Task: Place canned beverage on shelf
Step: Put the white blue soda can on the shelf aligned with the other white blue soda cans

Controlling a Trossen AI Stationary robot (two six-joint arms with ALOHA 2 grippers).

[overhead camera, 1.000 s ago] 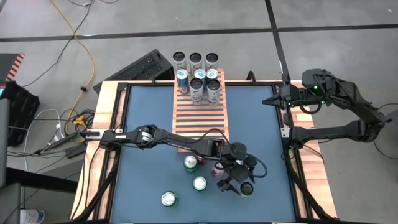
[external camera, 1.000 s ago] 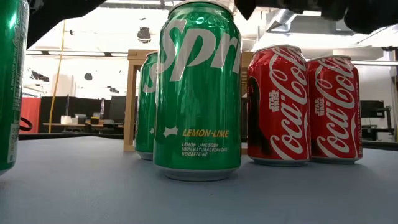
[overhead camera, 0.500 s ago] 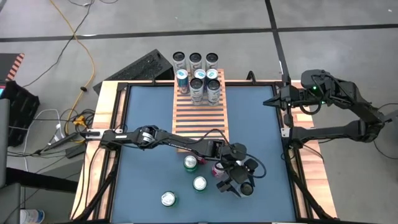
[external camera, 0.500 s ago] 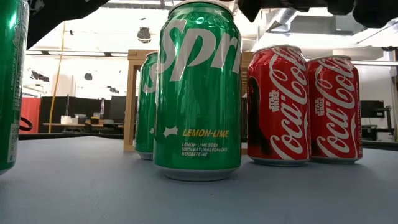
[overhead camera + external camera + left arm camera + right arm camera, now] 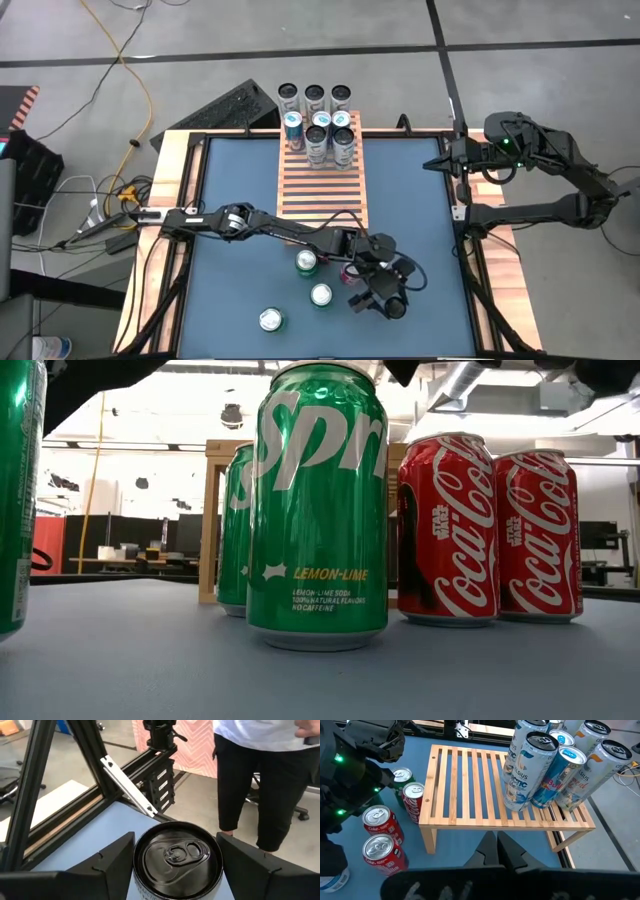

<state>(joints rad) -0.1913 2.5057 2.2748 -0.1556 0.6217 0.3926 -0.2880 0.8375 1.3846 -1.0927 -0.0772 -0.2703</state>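
A can [image 5: 177,857] with a dark top, a pull tab and a pale wall stands upright on the blue table, also in the right wrist view [image 5: 331,879]. My left gripper [image 5: 175,837] reaches across to the table's near right [image 5: 385,292], with one finger on each side of this can. The shelf [image 5: 322,185], a light wooden slatted rack, stands at the table's far middle [image 5: 470,795]. It carries several tall cans [image 5: 320,135] at its far end. My right gripper [image 5: 497,847] hangs shut above the table's far right edge [image 5: 445,162]. My left gripper has the can between its two fingers, one finger [image 5: 117,857] against the can's side [image 5: 136,865] and the other against the opposite side, just below the rim. The fingers come nearly level, slanting a little down, from the table's left. The can stands upright on the table.
Red cans [image 5: 380,820] and green cans [image 5: 306,262] stand close around the gripper; in the low view they fill the foreground [image 5: 318,510]. A person [image 5: 260,780] stands beyond the table's near edge, behind the black frame [image 5: 160,775].
My left gripper has stayed in place while its fingers have drawn in around the can. None of the cans has moved.
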